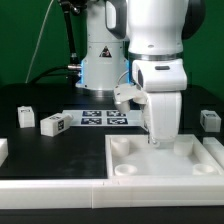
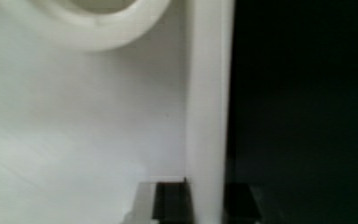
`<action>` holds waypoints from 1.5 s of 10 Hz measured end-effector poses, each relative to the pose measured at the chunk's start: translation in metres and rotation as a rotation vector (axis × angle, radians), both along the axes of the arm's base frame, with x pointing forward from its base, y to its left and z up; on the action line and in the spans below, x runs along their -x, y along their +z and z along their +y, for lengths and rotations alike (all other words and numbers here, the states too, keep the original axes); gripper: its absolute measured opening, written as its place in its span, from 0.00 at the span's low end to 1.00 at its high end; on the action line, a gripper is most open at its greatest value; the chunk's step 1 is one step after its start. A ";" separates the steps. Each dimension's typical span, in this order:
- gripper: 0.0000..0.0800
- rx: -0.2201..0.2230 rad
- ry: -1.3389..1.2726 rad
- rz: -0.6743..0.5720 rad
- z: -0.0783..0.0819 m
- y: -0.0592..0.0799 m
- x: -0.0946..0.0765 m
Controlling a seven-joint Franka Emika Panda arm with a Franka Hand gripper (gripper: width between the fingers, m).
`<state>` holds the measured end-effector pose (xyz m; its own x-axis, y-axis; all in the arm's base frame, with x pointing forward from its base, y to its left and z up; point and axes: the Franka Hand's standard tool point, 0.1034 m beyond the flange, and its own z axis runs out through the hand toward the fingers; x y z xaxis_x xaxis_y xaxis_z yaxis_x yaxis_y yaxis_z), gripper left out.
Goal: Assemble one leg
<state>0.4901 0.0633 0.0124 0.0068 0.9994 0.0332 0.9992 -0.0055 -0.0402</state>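
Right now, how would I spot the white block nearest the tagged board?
Find the thin flat white marker board on the black table. Just off its end on the exterior view's left lies the small white tagged plastic leg; the similar leg beside it sits farther out.

The arm [image 1: 152, 40] hangs vertical, its pincer [image 1: 157, 140] pointing straight down, jaw spacing unclear.
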 end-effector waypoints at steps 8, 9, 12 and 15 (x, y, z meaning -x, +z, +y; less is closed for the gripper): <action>0.35 0.007 -0.037 0.009 0.009 0.000 0.001; 0.57 0.007 -0.037 0.009 0.009 0.000 0.001; 0.80 0.007 -0.037 0.009 0.009 0.000 0.001; 0.81 0.007 -0.038 0.009 0.009 0.000 0.001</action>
